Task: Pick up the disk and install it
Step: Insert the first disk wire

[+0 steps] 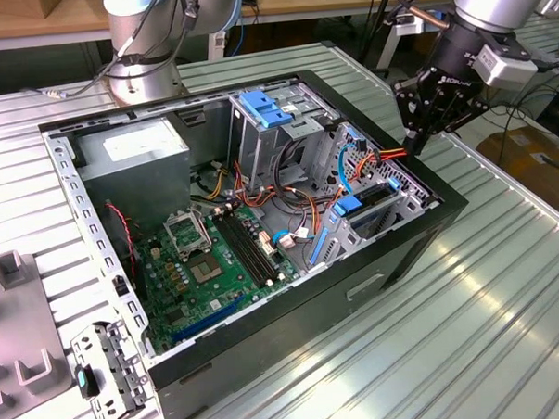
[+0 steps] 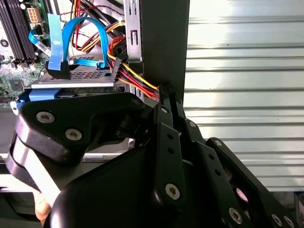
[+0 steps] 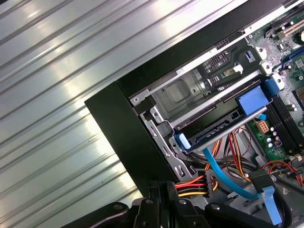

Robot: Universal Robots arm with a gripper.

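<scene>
- Ribbed metal table (image 1: 507,329) is carrying the whole setup.
- Open computer case (image 1: 268,368) is lying on its side on the table, with the green motherboard (image 1: 208,268) facing up on the near side toward the exterior view's left.
- Robot arm (image 1: 489,5) is reaching down at the far end of the case's wall on the exterior view's right.
- The disk (image 1: 370,204) is sitting inside the case, in the low drive cage against that wall, with its blue rails showing in both wrist views (image 2: 71,92) (image 3: 213,130).
- Gripper (image 1: 414,143) is hanging just above the case wall, well apart from the disk; its fingers are closed on the red-and-yellow wire bundle, holding it (image 2: 166,92) (image 3: 161,186).
- Red-and-yellow wire bundle (image 2: 128,76) is running in between the fingertips.
- Thin blue cable (image 2: 90,28) is looping over the disk.
</scene>
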